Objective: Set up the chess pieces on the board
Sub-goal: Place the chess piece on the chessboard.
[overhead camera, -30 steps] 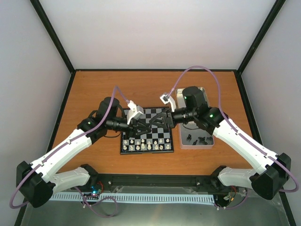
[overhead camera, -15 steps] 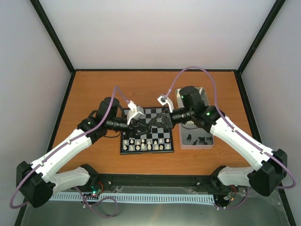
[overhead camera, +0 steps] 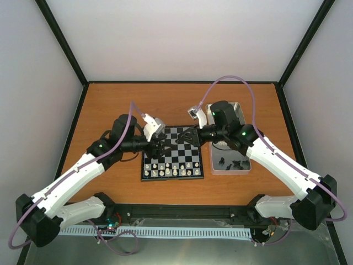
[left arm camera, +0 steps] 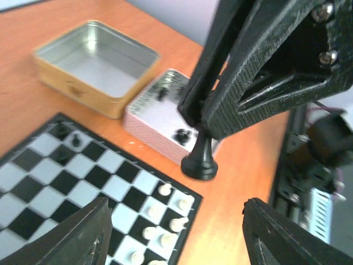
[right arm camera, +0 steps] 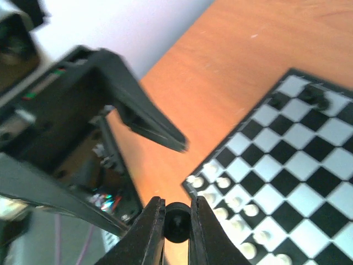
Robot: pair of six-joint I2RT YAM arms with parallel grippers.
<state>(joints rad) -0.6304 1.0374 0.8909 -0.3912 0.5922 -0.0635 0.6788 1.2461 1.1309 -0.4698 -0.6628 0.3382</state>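
- Two near rows of the board (overhead camera: pixel 179 155) carry white pieces (overhead camera: pixel 168 172); most black pieces (overhead camera: pixel 231 163) still lie in the tin (overhead camera: pixel 230 173) beside it.
- Left wrist: left fingers (left arm camera: pixel 83 234) are spread and empty; right fingers (left arm camera: pixel 248 83) pinch one black piece (left arm camera: pixel 199 160) in the air.
- Right wrist: only a few black ones (right arm camera: pixel 309 95) stand on the far squares, so much is left.

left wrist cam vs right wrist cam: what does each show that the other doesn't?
Left wrist only: a gold-sided tin and a pale tin with dark bits inside, plus the full side profile of the black piece hanging in the right jaws. Right wrist only: the left jaws from outside, standing open. Both: the board, the white pieces, black pieces at its far edge, and that held piece.
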